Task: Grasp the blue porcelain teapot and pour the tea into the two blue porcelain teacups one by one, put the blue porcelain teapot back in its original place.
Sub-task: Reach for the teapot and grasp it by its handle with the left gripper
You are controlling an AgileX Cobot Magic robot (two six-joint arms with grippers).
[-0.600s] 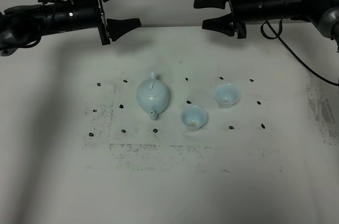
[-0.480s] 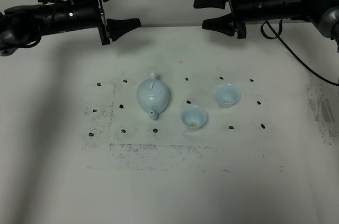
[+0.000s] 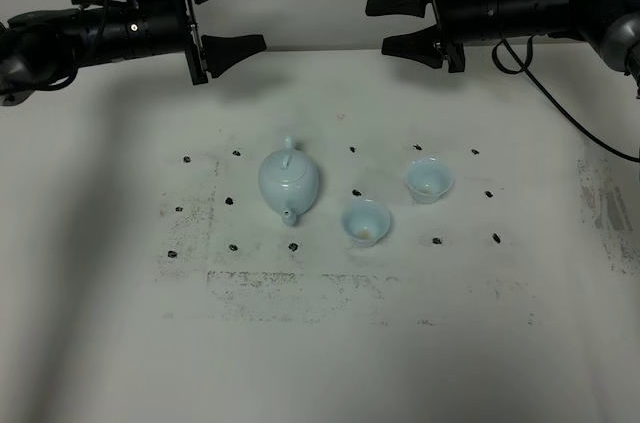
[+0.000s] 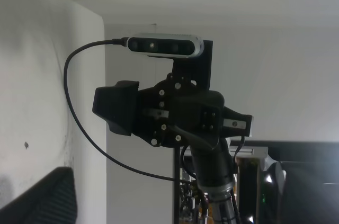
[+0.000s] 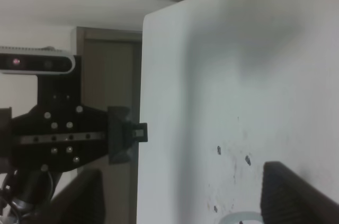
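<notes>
The blue porcelain teapot (image 3: 290,181) stands upright on the white table (image 3: 320,343), lid on, spout toward the front and handle toward the back. The two blue porcelain teacups stand to its right: one (image 3: 366,222) near the spout, the other (image 3: 428,180) further right and back. My left gripper (image 3: 258,11) is open and empty, held high over the back left. My right gripper (image 3: 376,25) is open and empty, high over the back right. Both are far from the teapot. The right wrist view shows a sliver of pale-blue rim (image 5: 241,217); I cannot tell which piece it is.
Small black marks (image 3: 229,200) dot the table around the teapot and cups, and there are scuffed grey patches (image 3: 290,288) in front. The left wrist view shows the other arm's wrist and camera (image 4: 169,113). A black cable (image 3: 570,113) hangs from the right arm.
</notes>
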